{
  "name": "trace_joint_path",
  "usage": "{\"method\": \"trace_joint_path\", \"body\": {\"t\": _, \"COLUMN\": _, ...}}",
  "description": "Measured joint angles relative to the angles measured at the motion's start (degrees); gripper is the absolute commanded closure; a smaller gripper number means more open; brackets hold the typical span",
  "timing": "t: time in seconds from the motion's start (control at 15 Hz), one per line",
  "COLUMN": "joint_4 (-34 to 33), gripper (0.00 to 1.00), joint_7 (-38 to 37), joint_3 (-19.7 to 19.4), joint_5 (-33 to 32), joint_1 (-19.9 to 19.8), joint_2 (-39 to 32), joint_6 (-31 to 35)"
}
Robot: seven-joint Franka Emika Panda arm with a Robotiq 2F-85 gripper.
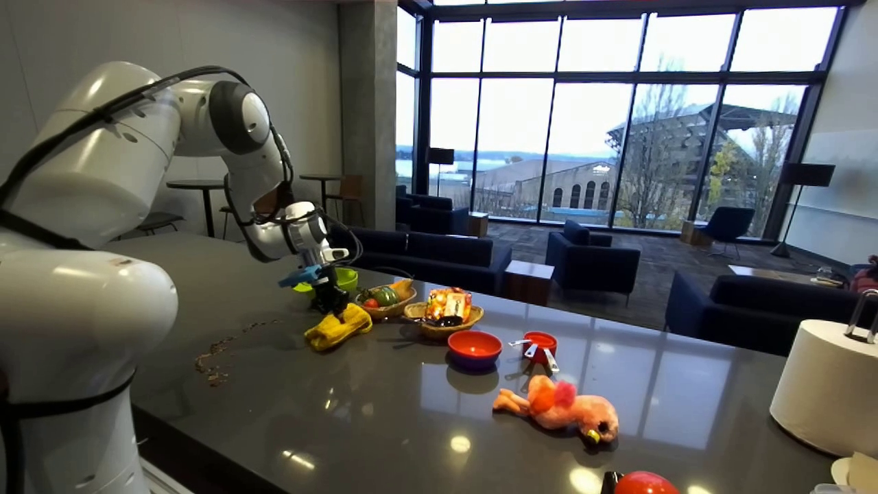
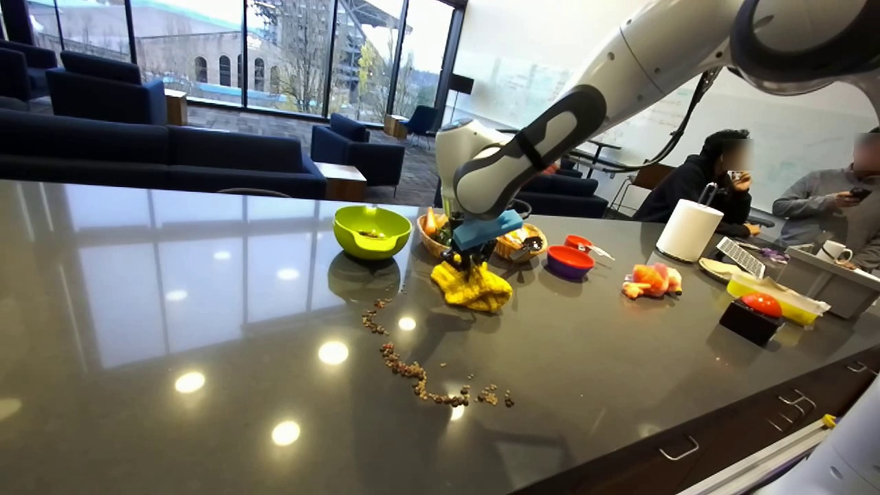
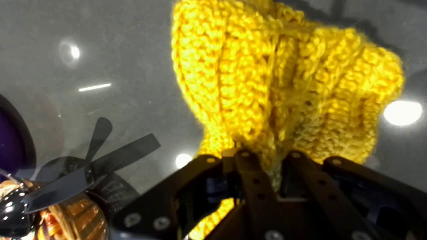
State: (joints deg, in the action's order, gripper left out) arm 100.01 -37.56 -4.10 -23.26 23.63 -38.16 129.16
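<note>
My gripper (image 3: 270,156) is shut on a yellow knitted cloth (image 3: 240,73), with a bunched fold between its fingers. The cloth is at the countertop in both exterior views (image 1: 339,329) (image 2: 474,287); I cannot tell whether all of it rests on the surface. The gripper points down into the cloth in both exterior views (image 1: 335,310) (image 2: 471,265). The fingertips are partly hidden in the fabric. A trail of small brown grains (image 2: 405,369) lies on the grey counter (image 2: 240,412) beside the cloth, apart from it.
A green bowl (image 2: 368,244) stands near the cloth. A vegetable basket (image 1: 392,310), a snack basket (image 1: 439,331), a red-purple bowl (image 1: 475,351) and red measuring cups (image 1: 540,341) line the counter. A pink plush bird (image 1: 566,412), a paper roll (image 1: 826,387) and a red-domed black box (image 2: 751,322) are farther along.
</note>
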Motion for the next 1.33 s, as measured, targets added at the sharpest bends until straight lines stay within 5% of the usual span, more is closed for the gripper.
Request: {"method": "trace_joint_path", "body": {"t": 1.33, "joint_4": -6.7, "gripper": 0.96, "joint_7": -4.5, "joint_3": 8.1, "joint_5": 4.8, "joint_1": 7.9, "joint_2": -3.8, "joint_6": 0.0}}
